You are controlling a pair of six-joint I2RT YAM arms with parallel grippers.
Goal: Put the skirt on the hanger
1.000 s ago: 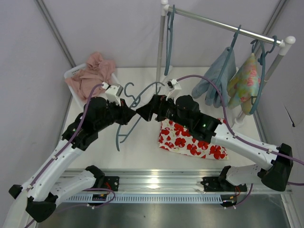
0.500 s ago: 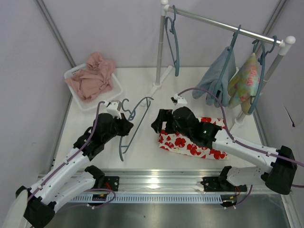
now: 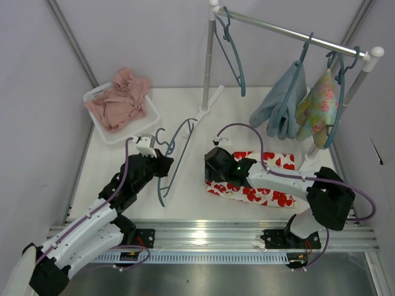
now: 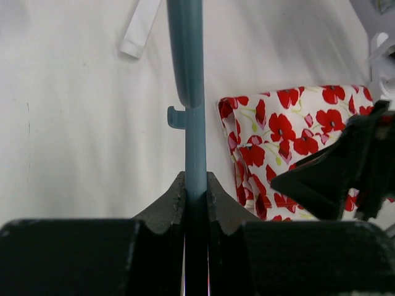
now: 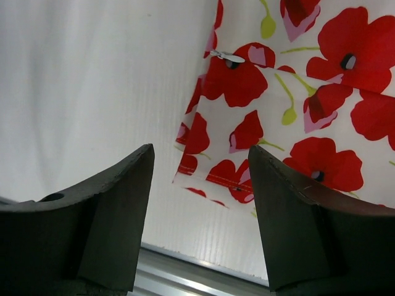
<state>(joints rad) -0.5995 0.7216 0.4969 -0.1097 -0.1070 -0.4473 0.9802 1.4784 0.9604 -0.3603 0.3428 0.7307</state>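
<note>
The teal hanger (image 3: 177,151) lies slanted over the table, left of the skirt. My left gripper (image 3: 162,165) is shut on its slim bar, which runs up from between the jaws in the left wrist view (image 4: 188,74). The red-flowered white skirt (image 3: 266,180) lies flat on the table at centre right. It also shows in the left wrist view (image 4: 278,132). My right gripper (image 3: 213,169) is open and empty, low over the skirt's left edge. In the right wrist view the skirt's corner (image 5: 278,105) lies just beyond the open gripper (image 5: 200,151).
A white basket (image 3: 148,123) holding a dusty-pink cloth (image 3: 120,98) stands at the back left. A clothes rack (image 3: 210,61) stands at the back with a spare teal hanger (image 3: 233,49), a blue garment (image 3: 279,102) and a pale green flowered garment (image 3: 318,102).
My right gripper has left the hanger and dropped toward me to the skirt's left edge. My left arm has drawn the hanger nearer. The spare hanger on the rack has swung.
</note>
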